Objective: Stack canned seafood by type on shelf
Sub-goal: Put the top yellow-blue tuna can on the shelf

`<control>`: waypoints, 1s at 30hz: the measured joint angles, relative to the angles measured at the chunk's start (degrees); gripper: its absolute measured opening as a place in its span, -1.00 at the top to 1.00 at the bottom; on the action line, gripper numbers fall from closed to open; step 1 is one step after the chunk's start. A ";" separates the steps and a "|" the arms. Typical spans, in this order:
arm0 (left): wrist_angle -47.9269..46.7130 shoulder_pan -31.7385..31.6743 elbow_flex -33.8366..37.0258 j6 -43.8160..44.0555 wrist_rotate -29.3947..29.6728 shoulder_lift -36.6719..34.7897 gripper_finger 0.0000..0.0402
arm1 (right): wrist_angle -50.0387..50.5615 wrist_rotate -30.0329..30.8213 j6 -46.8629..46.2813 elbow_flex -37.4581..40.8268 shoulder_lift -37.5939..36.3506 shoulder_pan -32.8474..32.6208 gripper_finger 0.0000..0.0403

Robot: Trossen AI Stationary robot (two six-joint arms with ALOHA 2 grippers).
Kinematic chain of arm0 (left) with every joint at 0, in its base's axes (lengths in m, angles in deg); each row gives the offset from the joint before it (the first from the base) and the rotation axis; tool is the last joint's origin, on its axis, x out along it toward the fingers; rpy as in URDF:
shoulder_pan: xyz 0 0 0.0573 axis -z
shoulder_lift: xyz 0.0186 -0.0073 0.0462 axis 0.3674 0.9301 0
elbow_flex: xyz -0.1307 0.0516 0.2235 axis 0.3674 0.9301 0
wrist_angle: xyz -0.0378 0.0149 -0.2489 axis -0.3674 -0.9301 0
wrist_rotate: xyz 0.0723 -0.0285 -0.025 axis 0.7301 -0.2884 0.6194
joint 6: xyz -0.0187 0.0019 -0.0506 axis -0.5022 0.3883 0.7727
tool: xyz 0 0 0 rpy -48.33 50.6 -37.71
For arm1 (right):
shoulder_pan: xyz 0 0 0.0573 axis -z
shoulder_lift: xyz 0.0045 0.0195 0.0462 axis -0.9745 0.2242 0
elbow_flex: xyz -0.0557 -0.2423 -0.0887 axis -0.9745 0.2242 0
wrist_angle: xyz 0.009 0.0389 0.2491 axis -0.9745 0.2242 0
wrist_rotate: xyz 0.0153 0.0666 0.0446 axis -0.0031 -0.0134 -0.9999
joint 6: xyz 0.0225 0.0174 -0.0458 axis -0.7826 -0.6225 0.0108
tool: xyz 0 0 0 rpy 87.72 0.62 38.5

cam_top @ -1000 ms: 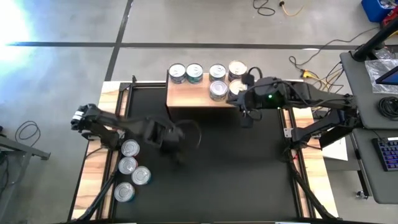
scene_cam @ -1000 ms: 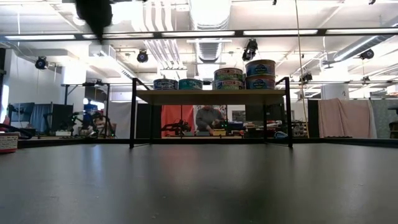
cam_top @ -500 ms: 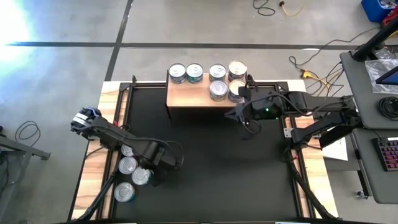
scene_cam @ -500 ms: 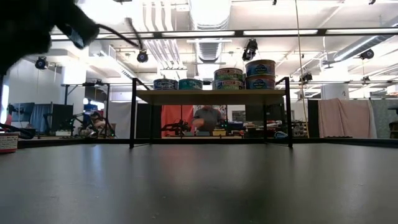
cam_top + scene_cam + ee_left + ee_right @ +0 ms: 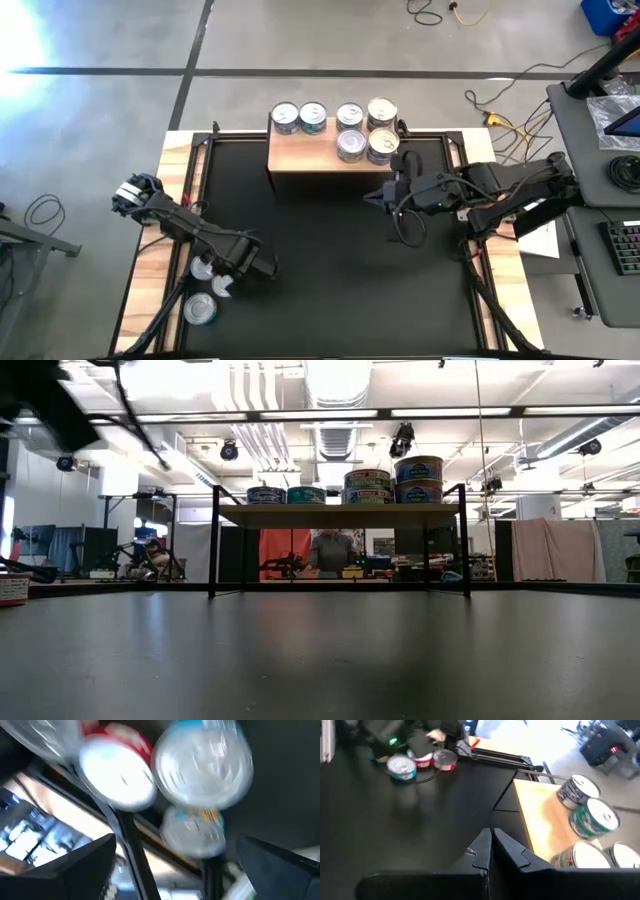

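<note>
Desk (image 5: 340, 270): black mat, my two arms over it.
Shelf (image 5: 305, 152): at far edge, six tins (image 5: 352, 145) on top, right pair stacked.
Left tool (image 5: 262, 268): fingers spread, empty, beside loose tins (image 5: 200, 310) near left edge.
Right tool (image 5: 375, 196): clenched, empty, just before shelf.

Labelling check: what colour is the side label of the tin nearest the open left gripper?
Red, on the silver-topped round tin; left wrist view shows it best.
</note>
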 joint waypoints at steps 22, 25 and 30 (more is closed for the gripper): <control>4.20 6.55 1.67 10.05 0.23 0.74 -0.32 | -1.09 16.74 -24.09 -0.07 3.22 -26.51 0.95; 4.21 6.55 1.67 13.11 0.27 1.90 0.10 | 0.69 16.68 -28.50 -0.34 5.46 -29.85 0.95; 7.49 6.55 1.31 17.11 2.54 4.90 0.89 | 7.04 16.69 -38.39 -2.81 10.77 -34.37 0.95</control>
